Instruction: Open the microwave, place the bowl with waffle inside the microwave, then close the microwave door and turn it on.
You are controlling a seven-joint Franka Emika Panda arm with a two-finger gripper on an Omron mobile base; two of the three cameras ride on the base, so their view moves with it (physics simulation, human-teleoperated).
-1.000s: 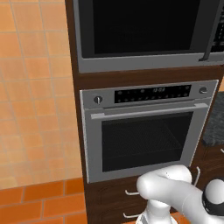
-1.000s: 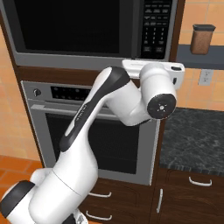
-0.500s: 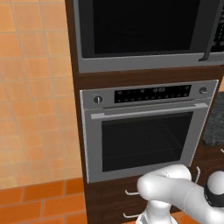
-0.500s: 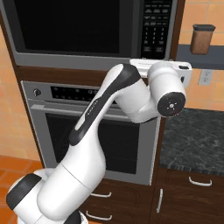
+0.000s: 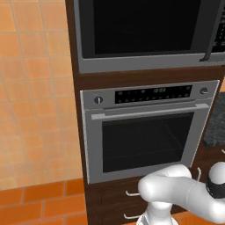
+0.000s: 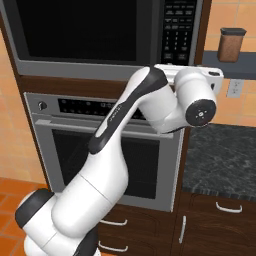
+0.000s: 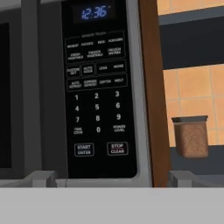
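The microwave (image 6: 100, 35) sits built-in above the oven (image 5: 145, 132), its door (image 5: 140, 26) closed. The gripper (image 7: 109, 179), jaws wide apart and empty, faces the button panel (image 7: 97, 87) closely; brown canister (image 7: 189, 136) stands to the right.

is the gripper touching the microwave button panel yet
Cannot tell. In the hand view the gripper faces the button panel, but no gap or contact shows plainly.
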